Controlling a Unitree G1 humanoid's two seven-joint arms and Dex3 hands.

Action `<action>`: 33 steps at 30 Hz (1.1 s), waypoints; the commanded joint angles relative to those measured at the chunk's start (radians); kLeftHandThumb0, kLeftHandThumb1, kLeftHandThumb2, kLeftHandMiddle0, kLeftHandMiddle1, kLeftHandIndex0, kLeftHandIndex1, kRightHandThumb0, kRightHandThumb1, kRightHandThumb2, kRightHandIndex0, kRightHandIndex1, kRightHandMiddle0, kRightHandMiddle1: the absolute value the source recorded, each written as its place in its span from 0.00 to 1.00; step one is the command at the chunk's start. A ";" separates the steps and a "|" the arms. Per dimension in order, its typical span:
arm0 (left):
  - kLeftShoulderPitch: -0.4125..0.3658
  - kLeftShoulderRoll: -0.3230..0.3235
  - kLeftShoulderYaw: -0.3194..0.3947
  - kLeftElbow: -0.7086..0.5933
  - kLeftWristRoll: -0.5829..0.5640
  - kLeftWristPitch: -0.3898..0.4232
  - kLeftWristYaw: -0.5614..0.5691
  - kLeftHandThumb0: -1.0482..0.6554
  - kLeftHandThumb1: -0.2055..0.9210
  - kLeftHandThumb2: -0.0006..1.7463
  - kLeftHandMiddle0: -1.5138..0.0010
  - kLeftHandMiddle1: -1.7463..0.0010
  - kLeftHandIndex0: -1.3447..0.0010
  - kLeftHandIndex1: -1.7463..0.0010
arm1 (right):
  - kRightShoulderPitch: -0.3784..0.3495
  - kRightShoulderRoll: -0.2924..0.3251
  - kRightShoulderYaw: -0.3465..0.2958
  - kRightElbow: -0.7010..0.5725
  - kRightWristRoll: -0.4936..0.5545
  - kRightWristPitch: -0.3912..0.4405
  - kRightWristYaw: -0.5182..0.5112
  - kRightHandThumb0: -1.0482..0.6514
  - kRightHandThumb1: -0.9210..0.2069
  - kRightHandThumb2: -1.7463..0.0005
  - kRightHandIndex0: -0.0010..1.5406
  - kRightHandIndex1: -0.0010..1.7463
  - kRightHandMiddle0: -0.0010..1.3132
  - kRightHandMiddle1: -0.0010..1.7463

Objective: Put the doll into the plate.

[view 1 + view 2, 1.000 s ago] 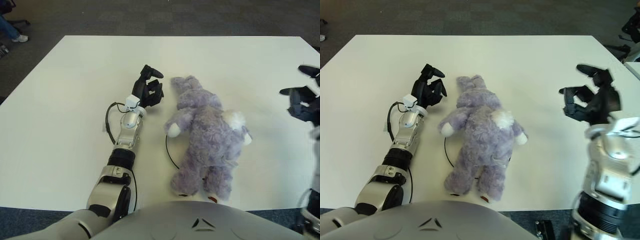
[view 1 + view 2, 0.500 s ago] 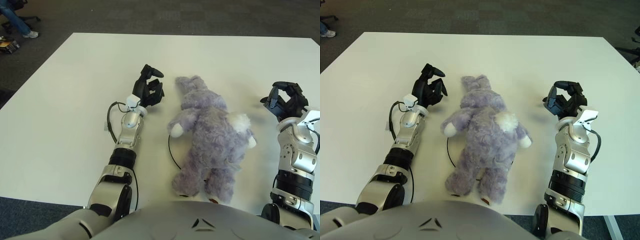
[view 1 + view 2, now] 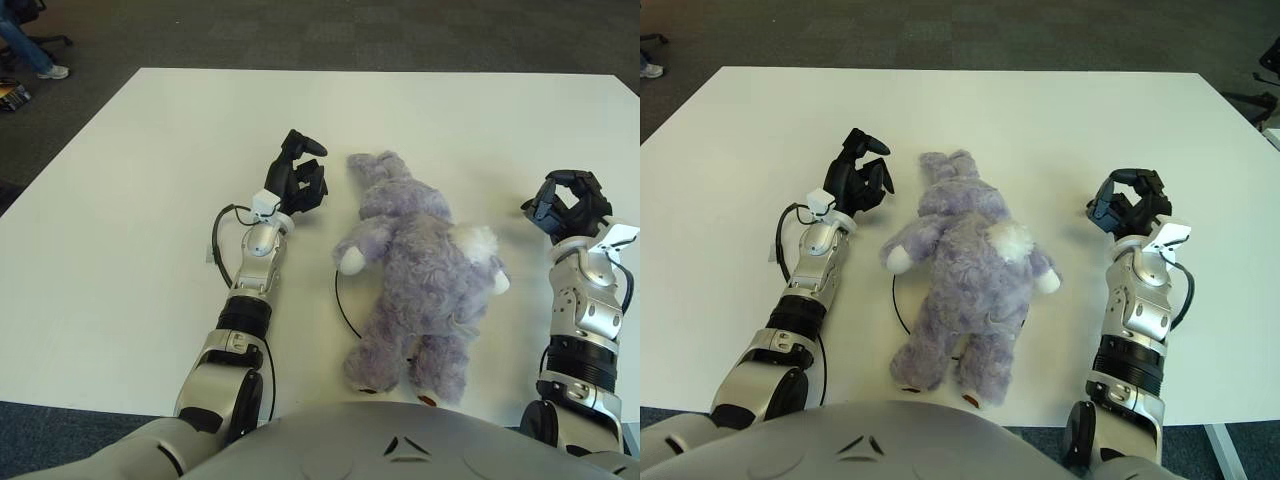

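The doll (image 3: 970, 280), a purple plush animal with white paws and a white tail, lies face down in the lower middle of the frame on the white worktop (image 3: 1040, 120), its head toward the top of the frame and its legs reaching down to the near edge just above my torso. A thin black cord (image 3: 896, 305) curves on the worktop along its left side. My left robot hand (image 3: 860, 180) shows just left of the doll's head, close beside it but not touching, the dark fingers curled loosely inward with nothing between them; its forearm runs down toward the lower left of the frame, a black cable looping off at the wrist. My right robot hand (image 3: 1127, 200) shows in the right half of the frame, level with the doll's upper body and clearly apart from it, fingers curled in to a loose fist and holding nothing; its forearm stretches down to the lower right. Dark carpet floor (image 3: 940, 30) fills the top of the frame beyond the worktop's far edge
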 commanded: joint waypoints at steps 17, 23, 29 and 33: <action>0.026 0.008 0.006 0.052 -0.006 0.034 0.003 0.40 0.84 0.44 0.35 0.00 0.78 0.00 | -0.033 0.005 0.053 0.138 0.022 -0.115 0.029 0.61 0.61 0.18 0.38 1.00 0.41 1.00; 0.024 0.006 0.008 0.054 -0.023 0.059 -0.008 0.40 0.84 0.44 0.35 0.00 0.78 0.00 | -0.042 0.007 0.069 0.168 0.006 -0.121 0.016 0.61 0.61 0.19 0.37 1.00 0.42 1.00; 0.018 0.005 0.010 0.060 -0.028 0.067 -0.009 0.40 0.84 0.44 0.35 0.00 0.78 0.00 | -0.043 0.011 0.100 0.180 -0.017 -0.120 -0.002 0.61 0.63 0.17 0.44 1.00 0.38 0.97; 0.017 0.005 0.010 0.063 -0.027 0.065 -0.007 0.40 0.84 0.44 0.35 0.00 0.78 0.00 | -0.042 0.010 0.114 0.187 -0.028 -0.123 -0.006 0.61 0.64 0.17 0.47 1.00 0.36 0.97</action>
